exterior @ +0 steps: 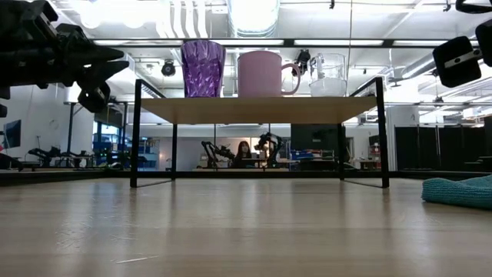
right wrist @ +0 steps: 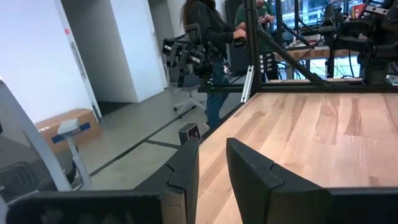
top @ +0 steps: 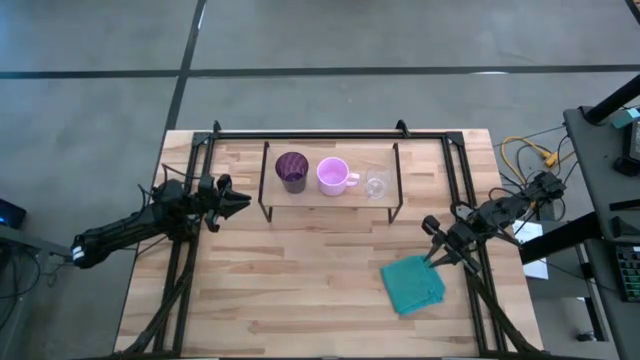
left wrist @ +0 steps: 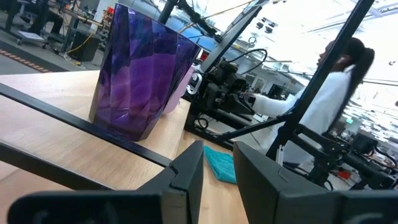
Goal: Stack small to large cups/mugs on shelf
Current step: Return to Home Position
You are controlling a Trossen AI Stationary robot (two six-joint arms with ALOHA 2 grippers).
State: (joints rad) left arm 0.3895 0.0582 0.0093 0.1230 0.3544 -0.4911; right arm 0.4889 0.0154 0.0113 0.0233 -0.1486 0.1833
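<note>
- High view: one shelf (top: 322, 199) stands on the worktop (top: 300, 285), its long axis across the picture. Three vessels stand on its board in a single row along that axis, one of each kind.
- The purple tumbler (top: 291, 170) is at the shelf's left-arm end, the pink mug (top: 333, 175) is in the middle, and the clear glass cup (top: 376, 183) is at the right-arm end. All three are upright with their mouths up. The mug's handle points along the row toward the glass cup.
- The left hand (top: 238, 202) hangs just beside the shelf's tumbler end and points at it. Its fingers are a little apart and hold nothing.
- The right hand (top: 431, 243) is past the shelf's glass-cup end, out in front of it. It sits near the one teal cloth (top: 412, 285), which lies well apart from the shelf.
- Low view: the tumbler (exterior: 203, 69), mug (exterior: 261, 74) and glass cup (exterior: 329, 75) stand on the shelf's board with their long axes vertical. They step down in height from the tumbler to the glass cup. The cloth (exterior: 461, 191) lies flat beyond the shelf's glass-cup end.
- Left wrist view: the tumbler (left wrist: 140, 74) stands upright on the board, with a sliver of the mug behind it. The left hand's fingers (left wrist: 186, 177) show a narrow gap and are empty. A person in white (left wrist: 323, 106) stands in the room beyond.
- Right wrist view: the right hand's fingers (right wrist: 186, 168) are slightly apart over bare worktop and hold nothing. A second person (right wrist: 208, 37) stands beyond the worktop's edge.
</note>
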